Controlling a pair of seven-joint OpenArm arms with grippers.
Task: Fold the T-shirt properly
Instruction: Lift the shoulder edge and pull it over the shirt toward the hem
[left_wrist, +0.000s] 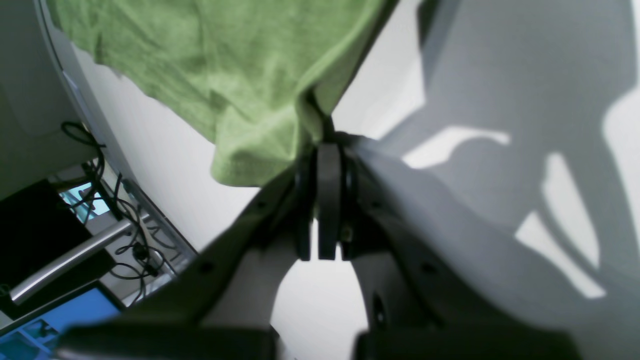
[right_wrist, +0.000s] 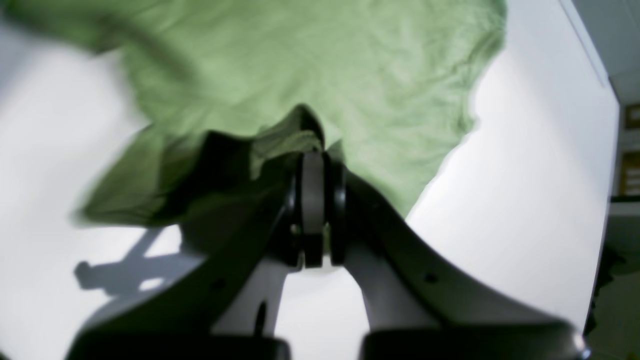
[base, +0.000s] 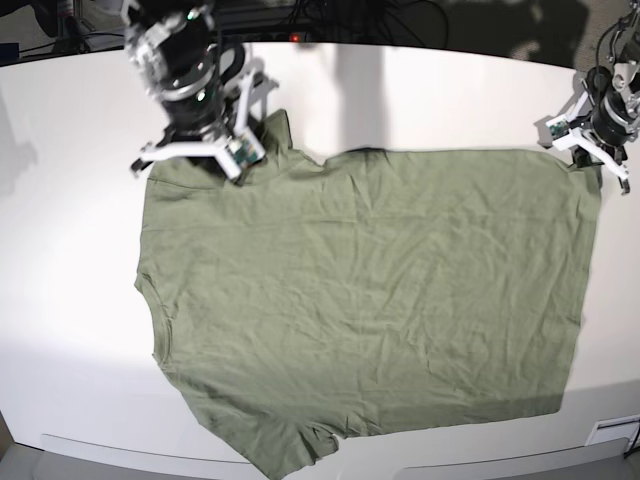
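On my left wrist camera, the left gripper (left_wrist: 322, 145) has its jaws pressed together, with a pinch of green fabric caught at the tips. The cloth rises from the pinch and spreads up and to the left, its hem hanging loose just beside the fingers. Hard-edged shadows of the arm fall on the white table (left_wrist: 170, 165) to the right.

On my right wrist camera, the right gripper (right_wrist: 312, 150) is likewise closed tight, its tips nipping a bunched fold of the T-shirt (right_wrist: 320, 65). Around the pinch the fabric puckers into a small dark ridge, then flattens out and fills the upper part of the view, which is blurred.

From the base camera, I see the T-shirt (base: 370, 300) spread nearly flat across the middle of the table (base: 60, 250), wrinkled, plain sage green. It lies sideways: one sleeve points toward the near edge at the bottom, another sits at the far side under the right gripper (base: 240, 155). That gripper appears at this view's upper left, holding the shirt at the far corner by the sleeve. The left gripper (base: 590, 150) appears at the upper right, holding the far corner of the hem end. Both held corners are on the shirt's far edge, well apart from each other. The straight hem runs down the right side. Cables (left_wrist: 125, 235) and a screen (left_wrist: 50, 320) show past the table edge in the left wrist view.
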